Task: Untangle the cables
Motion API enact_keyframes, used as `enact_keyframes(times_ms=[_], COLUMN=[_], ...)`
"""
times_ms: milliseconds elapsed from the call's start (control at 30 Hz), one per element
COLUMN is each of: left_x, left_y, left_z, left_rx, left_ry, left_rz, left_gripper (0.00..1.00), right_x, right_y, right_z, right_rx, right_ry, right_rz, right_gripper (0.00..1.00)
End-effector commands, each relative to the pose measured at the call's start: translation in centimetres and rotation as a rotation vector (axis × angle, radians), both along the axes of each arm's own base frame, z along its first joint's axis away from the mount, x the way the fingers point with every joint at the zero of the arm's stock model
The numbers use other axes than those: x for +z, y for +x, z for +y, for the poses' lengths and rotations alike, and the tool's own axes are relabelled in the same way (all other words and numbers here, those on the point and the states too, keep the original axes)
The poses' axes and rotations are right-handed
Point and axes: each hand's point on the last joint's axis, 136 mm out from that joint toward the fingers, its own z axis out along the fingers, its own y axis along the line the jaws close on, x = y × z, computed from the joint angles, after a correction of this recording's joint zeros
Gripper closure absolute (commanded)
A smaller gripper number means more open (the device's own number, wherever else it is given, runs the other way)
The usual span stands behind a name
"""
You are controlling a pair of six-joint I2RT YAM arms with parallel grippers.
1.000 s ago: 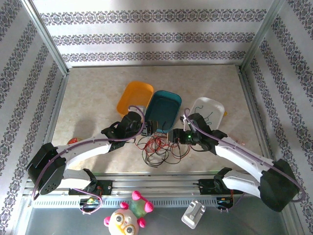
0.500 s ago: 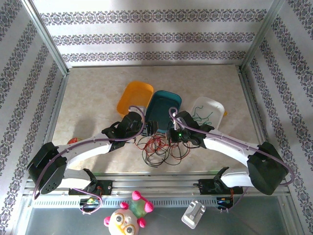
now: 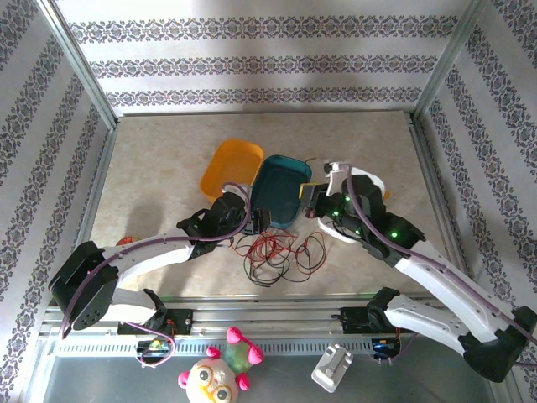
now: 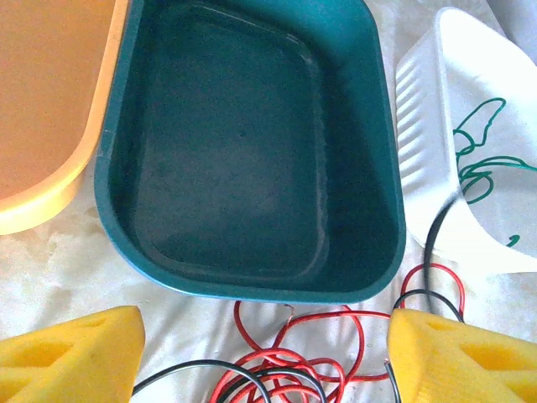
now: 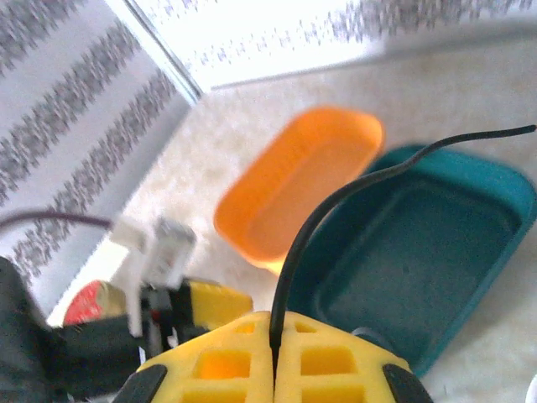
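- Right, my right claw (image 5: 274,323) is clamped tight, its yellow pads pressed together on a black cable (image 5: 336,195).
- That cable rises out of the seam between the pads and arcs away over the teal tray (image 5: 419,260).
- From overhead, that claw hangs at the teal tray's right edge, raised off the table (image 3: 151,168).
- Over on the other side, my left claw (image 4: 264,332) is spread wide, yellow fingers (image 4: 71,353) far apart and gripping nothing.
- It hovers low by the near rim of the teal tray, and its camera looks straight into the tray.
- And there's the tangle (image 3: 273,252), on the table just in front of the teal tray, between my two arms.
- Up close it's red cables (image 4: 289,378) looped over one another with black strands running through them, lying between my left fingers.
- One black strand climbs from beside a left finger up past the near corner of the white tray (image 4: 428,134).
- A green cable (image 4: 474,159) curls inside that white tray, apart from the pile.
- The white tray sits just right of the teal one.
- The orange tray (image 3: 228,168) sits on the teal tray's left, rims very close. Whether they touch, I can't tell.
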Motion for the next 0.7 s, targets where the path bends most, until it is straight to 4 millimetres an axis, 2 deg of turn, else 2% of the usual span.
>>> enact_keyframes(times_ms=[0, 100, 233, 433, 600, 667], left_x=[-0.6, -0.9, -1.1, -0.9, -0.6, -0.6], left_y=[-0.2, -0.2, -0.4, -0.8, -1.0, -1.0], left_z=[0.2, 0.7, 1.4, 2.1, 2.2, 2.3], left_rx=[0.021, 0.039, 0.063, 0.079, 0.080, 0.081], left_ry=[0.014, 0.025, 0.033, 0.026, 0.014, 0.020], left_rz=[0.018, 0.019, 0.022, 0.011, 0.003, 0.005], left_gripper=[0.24, 0.24, 0.24, 0.23, 0.23, 0.23], right_x=[3.6, 4.2, 2.5, -2.3, -7.8, -9.8], right_y=[1.0, 2.5, 5.3, 10.0, 12.6, 12.9], right_z=[-1.1, -1.3, -0.5, 2.6, 4.5, 4.8], right_rx=[-0.067, -0.082, -0.076, -0.014, 0.004, -0.008], right_ry=[0.017, 0.023, 0.024, 0.057, 0.028, -0.001], right_rz=[-0.139, -0.148, -0.083, 0.048, 0.226, 0.304], right_gripper=[1.00, 1.00, 1.00, 1.00, 0.99, 0.67])
